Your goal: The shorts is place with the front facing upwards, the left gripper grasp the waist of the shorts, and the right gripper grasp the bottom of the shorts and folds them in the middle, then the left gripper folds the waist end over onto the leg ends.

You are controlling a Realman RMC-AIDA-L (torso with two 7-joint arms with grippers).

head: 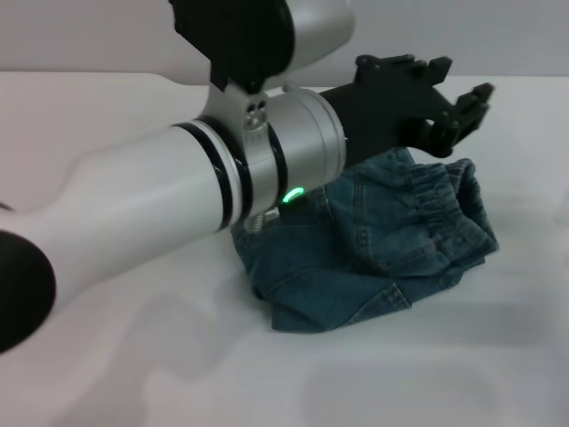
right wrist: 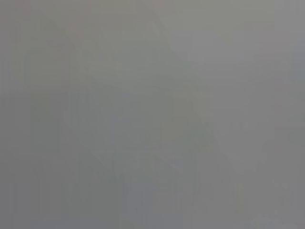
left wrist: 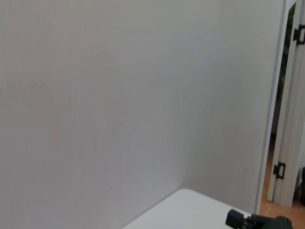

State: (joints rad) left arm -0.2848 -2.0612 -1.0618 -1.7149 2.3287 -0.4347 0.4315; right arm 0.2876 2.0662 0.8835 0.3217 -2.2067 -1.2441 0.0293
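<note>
The left gripper hovers high above the table, well clear of the gathered waistband, fingers spread and empty, while the shorts lie bundled mid-tabletop, looking already folded, so the last fold seems done and next comes pulling clear.

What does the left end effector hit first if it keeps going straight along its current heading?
Probably nothing nearby: the left end effector points out over and past the shorts, above the white table. Its wrist view shows a wall, a table corner and a doorway. Depth is unclear.
</note>
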